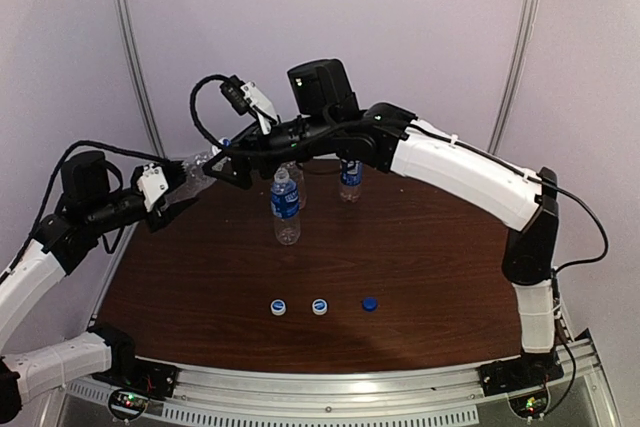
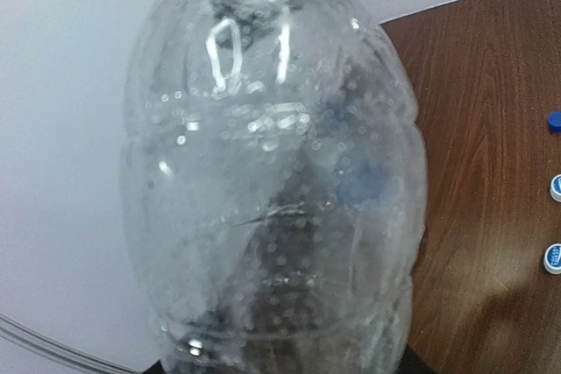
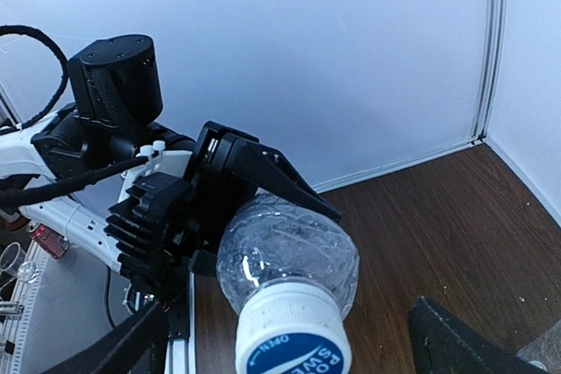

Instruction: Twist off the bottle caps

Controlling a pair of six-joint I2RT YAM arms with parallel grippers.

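Bottle: a clear, dimpled bottle, lying with its capped end toward the lens.
Cap: the cap has a white skirt and a blue top with white lettering, and is on the neck.
Left end effector: the black left end effector has one finger lying across the bottle's body, gripping it.
Right end effector: the right end effector has its dark fingers spread on either side of the cap, clear of it.
Tabletop: a brown wood tabletop is on the right.
Backdrop: a plain white wall.

Three caps lie before the standing bottles.
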